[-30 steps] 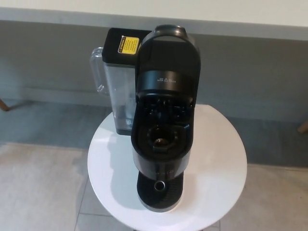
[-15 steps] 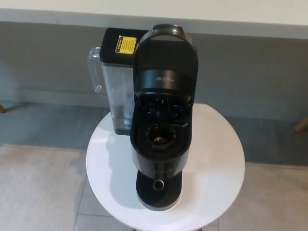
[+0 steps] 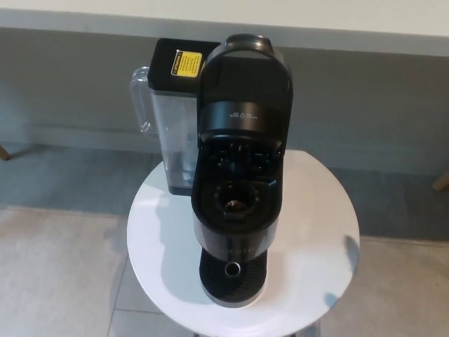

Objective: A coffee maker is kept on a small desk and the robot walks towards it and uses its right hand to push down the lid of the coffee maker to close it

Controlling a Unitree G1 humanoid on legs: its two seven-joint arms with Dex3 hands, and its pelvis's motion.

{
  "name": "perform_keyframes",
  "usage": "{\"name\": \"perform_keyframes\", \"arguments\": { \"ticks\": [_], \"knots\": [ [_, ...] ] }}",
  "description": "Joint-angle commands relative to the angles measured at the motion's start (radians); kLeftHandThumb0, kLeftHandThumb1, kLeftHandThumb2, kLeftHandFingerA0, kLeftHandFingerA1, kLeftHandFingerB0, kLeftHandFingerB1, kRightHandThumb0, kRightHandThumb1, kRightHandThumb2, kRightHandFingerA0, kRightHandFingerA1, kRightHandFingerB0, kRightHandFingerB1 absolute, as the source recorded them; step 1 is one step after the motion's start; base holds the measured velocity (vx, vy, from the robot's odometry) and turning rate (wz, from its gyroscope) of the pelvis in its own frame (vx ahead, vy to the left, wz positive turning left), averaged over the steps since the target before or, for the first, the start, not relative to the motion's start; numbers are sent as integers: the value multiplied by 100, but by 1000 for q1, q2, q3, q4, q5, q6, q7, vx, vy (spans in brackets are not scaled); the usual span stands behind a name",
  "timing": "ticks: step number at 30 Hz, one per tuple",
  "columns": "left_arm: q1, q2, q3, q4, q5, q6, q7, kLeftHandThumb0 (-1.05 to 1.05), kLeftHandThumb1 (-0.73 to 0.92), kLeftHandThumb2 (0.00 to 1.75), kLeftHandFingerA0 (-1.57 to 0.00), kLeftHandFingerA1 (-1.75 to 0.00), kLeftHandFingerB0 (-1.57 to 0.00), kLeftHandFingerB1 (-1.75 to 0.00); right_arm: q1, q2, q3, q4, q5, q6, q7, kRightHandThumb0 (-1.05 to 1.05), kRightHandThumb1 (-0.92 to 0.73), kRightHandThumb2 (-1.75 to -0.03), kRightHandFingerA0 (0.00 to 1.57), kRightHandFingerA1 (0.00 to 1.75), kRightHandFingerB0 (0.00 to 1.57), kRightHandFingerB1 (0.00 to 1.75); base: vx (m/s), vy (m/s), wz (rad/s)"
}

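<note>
Neither hand is in frame, so can't tell open or closed. Coffee maker [image 3: 235,232] sits on a round white table, lid [image 3: 245,84] tipped up and back, pod chamber [image 3: 237,200] exposed below it. Clear tank [image 3: 168,133] is against the coffee maker's rear left, with a yellow label [image 3: 186,64] on its black top.
</note>
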Motion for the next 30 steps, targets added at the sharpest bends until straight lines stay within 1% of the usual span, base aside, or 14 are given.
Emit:
{"name": "perform_keyframes", "arguments": {
  "ticks": [1,4,7,8,9,14,15,19,20,21,22,23,26,30],
  "knots": [
    [10,8,15,0,-20,-7,-3,-79,61,59,-4,-62,-3,-45,-181,-38,75,-126,-53,299,77,-105,-72,-116,35,62,8,22,0,0,0],
    [11,6,25,0,-28,-3,-4,-78,48,91,-1,-58,-4,-43,-303,-41,118,-99,-94,330,86,-100,-88,-70,36,60,10,30,0,0,0],
    [15,8,16,1,-15,-9,0,-76,48,92,-1,-57,-4,-43,-393,-46,148,-70,-115,354,102,-102,-90,-71,35,66,9,31,0,0,0],
    [18,8,8,1,-6,-14,3,-92,55,93,-2,-60,-5,-45,-419,-48,158,-61,-119,360,114,-105,-78,-120,30,65,7,29,0,0,0],
    [22,8,1,2,4,-19,7,-86,52,93,0,-57,-5,-45,-475,-50,179,-33,-125,371,135,-102,-92,-72,27,60,7,34,0,0,0],
    [25,1,20,4,-18,-8,-1,-78,47,91,-4,-59,-5,-42,-612,-61,258,44,-165,411,182,-105,-92,-77,14,54,4,34,0,0,0],
    [25,1,19,5,-17,-8,-3,-78,47,91,-4,-58,-5,-41,-634,-59,272,52,-168,429,188,-99,-74,-120,8,55,3,31,0,0,0],
    [26,-1,28,5,-19,-8,-4,-77,47,92,-3,-58,-4,-44,-717,-42,317,128,-173,433,214,-105,-92,-77,10,50,5,31,0,0,0],
    [28,-1,26,3,-17,-12,-6,-87,52,92,0,-58,-5,-39,-740,-31,331,148,-181,442,215,-94,-70,-122,12,57,0,26,0,0,0],
    [30,-1,25,4,-14,-12,-3,-78,47,92,-4,-59,-3,-46,-763,-20,345,169,-186,449,218,-105,-92,-78,9,51,4,32,0,0,0],
    [30,0,25,6,-12,-9,2,-89,53,91,-2,-58,-5,-39,-790,-4,362,203,-194,442,222,-93,-70,-123,10,56,0,26,0,0,0],
    [29,1,26,7,-13,-7,1,-83,50,92,-1,-57,-4,-41,-811,10,376,237,-199,429,220,-105,-92,-76,8,49,5,32,0,0,0],
    [31,0,22,7,-8,-14,-2,-86,52,92,-4,-59,-4,-39,-844,33,401,279,-213,436,223,-105,-75,-121,10,54,10,27,0,0,0],
    [29,-1,37,9,-21,-1,-6,-82,49,92,-1,-57,-4,-40,-879,71,446,320,-248,467,223,-105,-92,-79,13,51,4,31,0,0,0]
  ]
}}
